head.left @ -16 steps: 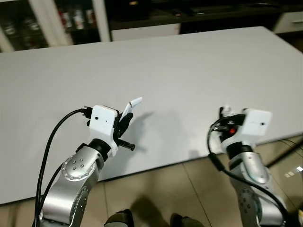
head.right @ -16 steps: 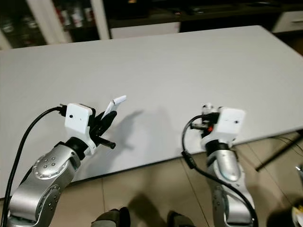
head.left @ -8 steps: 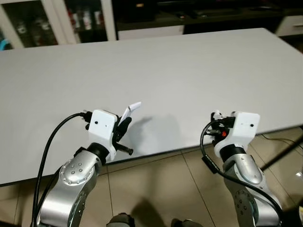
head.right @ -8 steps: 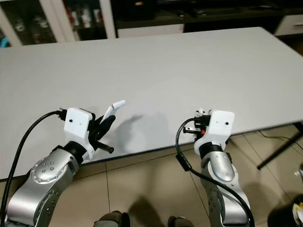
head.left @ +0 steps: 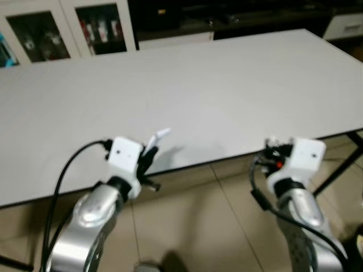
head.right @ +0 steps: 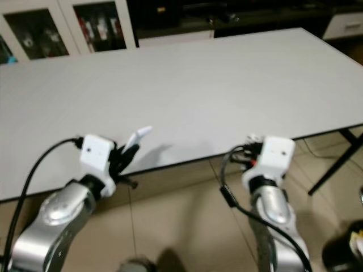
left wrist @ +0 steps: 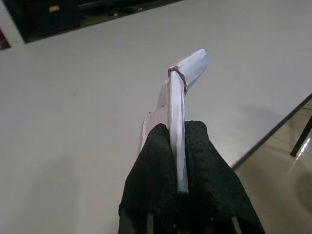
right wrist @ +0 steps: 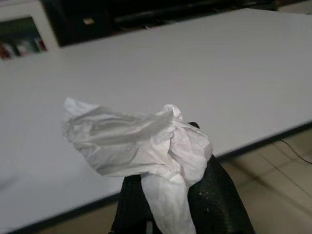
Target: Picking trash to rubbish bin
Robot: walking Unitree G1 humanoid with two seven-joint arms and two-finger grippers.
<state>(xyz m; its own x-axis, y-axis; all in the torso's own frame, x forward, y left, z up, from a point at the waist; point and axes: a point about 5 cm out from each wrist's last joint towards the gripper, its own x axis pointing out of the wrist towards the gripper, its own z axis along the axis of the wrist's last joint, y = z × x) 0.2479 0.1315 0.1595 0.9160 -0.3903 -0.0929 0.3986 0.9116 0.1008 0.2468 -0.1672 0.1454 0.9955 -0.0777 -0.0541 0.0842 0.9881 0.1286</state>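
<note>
My left gripper (head.left: 151,154) is shut on a flat white scrap of paper (left wrist: 180,92) that sticks up past the black fingertips (left wrist: 195,146), level with the front edge of the white table (head.left: 187,85). In the right wrist view, my right gripper (right wrist: 170,180) is shut on a crumpled white tissue (right wrist: 136,141). From the head, the right wrist (head.left: 300,158) is held just off the table's front edge, over the tiled floor. A dark rubbish bin (head.right: 346,252) with something white in it peeks in at the lower right.
Glass-fronted cabinets (head.left: 68,28) and a dark shelf unit (head.left: 227,14) stand behind the table. A black table leg (head.right: 334,164) slants down at the right. Beige floor tiles (head.left: 193,226) lie between my arms.
The camera has pulled back: the table now lies farther off and more floor shows beneath both arms. Both grippers keep their hold on the paper and the tissue.
</note>
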